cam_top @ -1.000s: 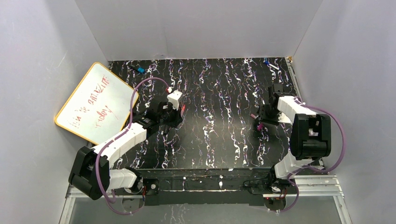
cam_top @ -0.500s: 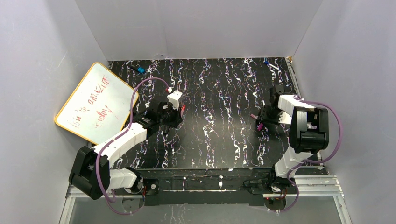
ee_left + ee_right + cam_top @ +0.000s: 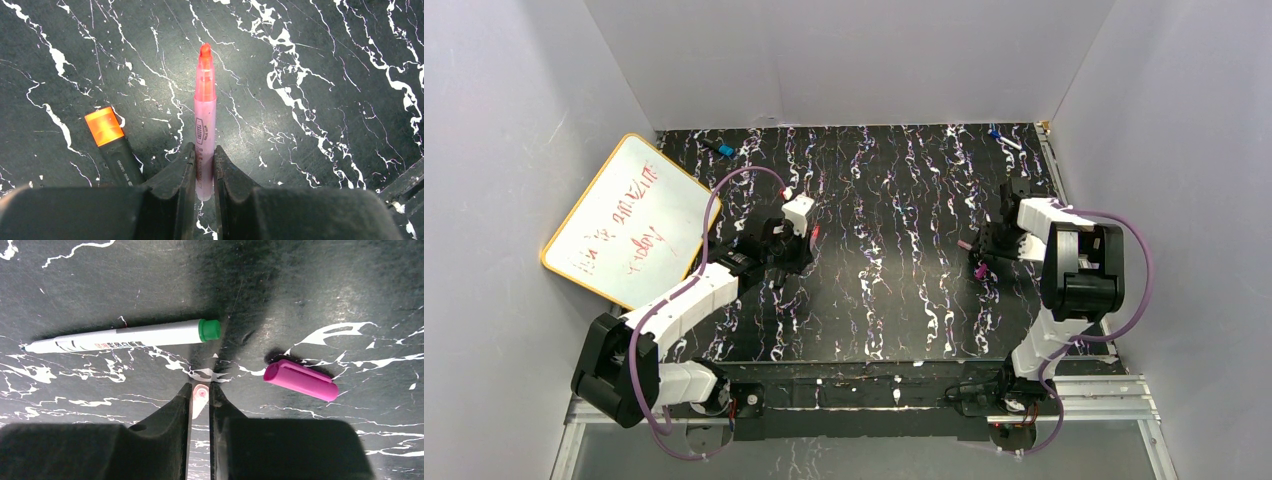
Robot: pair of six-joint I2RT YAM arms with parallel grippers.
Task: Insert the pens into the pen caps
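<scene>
Left claw [image 3: 204, 150] pinches a pink pen [image 3: 205, 115] whose small label is unreadable; right claw [image 3: 200, 388] is pressed on a pale pink piece [image 3: 200, 395], beside a magenta cap [image 3: 301, 380].

A: Setting?
B: Robot lab test cell. Plain pale panels [image 3: 844, 60] wall off the black marbled surface [image 3: 894, 300] behind and at both sides. Left arm [image 3: 674, 310] and right arm [image 3: 1079, 270] bolted to an aluminium rail [image 3: 1114, 395] at the surface's near edge.
A: Other cues?
B: Whiteboard [image 3: 624, 220] with red writing at the surface's left edge. Purple cables [image 3: 709, 215] looped along the arms.
</scene>
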